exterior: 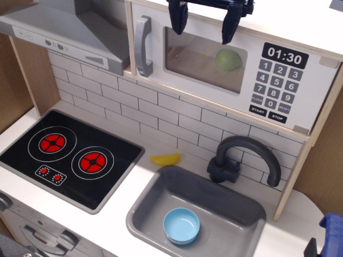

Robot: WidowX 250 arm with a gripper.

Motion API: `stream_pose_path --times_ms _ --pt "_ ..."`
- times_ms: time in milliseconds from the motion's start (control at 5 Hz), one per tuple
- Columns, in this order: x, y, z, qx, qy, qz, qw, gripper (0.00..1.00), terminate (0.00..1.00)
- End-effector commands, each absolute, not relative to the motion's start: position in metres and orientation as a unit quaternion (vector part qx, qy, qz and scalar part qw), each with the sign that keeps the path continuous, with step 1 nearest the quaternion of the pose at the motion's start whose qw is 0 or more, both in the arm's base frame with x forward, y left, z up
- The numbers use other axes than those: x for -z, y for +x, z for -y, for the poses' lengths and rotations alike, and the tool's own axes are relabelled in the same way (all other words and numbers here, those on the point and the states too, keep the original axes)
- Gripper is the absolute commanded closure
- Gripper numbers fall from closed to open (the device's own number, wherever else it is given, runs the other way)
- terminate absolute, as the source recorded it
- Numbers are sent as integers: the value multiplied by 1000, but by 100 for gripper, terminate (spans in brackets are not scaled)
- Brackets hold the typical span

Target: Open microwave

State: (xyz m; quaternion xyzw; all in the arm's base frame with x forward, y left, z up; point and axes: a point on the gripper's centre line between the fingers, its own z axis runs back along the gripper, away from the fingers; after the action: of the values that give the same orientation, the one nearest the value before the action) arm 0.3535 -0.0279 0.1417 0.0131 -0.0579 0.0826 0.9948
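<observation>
Stove (72, 158) at counter's left edge. Microwave (236, 69) mounted above the back edge, door closed, handle (143, 46) on its left side. Gripper (205, 24) hovering before the window, jaws apart, holding nothing.

Gripper (204, 24): seen at the top edge, pointed downward
Fingers (178, 19): dark blue, spread apart

Count: one microwave (230, 64), one hood (69, 32), two burners (73, 151), one sink (155, 206), one faucet (244, 158), one bowl (181, 225), one banana (165, 159), one green fruit (228, 60) just below the fingers (231, 24).
</observation>
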Motion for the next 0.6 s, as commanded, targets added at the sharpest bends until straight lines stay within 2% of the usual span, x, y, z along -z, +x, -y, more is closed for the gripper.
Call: stream_pose_path --times_ms 0,200,400 --pt "-142 353 28 -83 13 58 995 0 0" --pt "-150 308 16 -23 -6 62 998 0 0" --pt "-145 272 2 -12 8 79 997 0 0"
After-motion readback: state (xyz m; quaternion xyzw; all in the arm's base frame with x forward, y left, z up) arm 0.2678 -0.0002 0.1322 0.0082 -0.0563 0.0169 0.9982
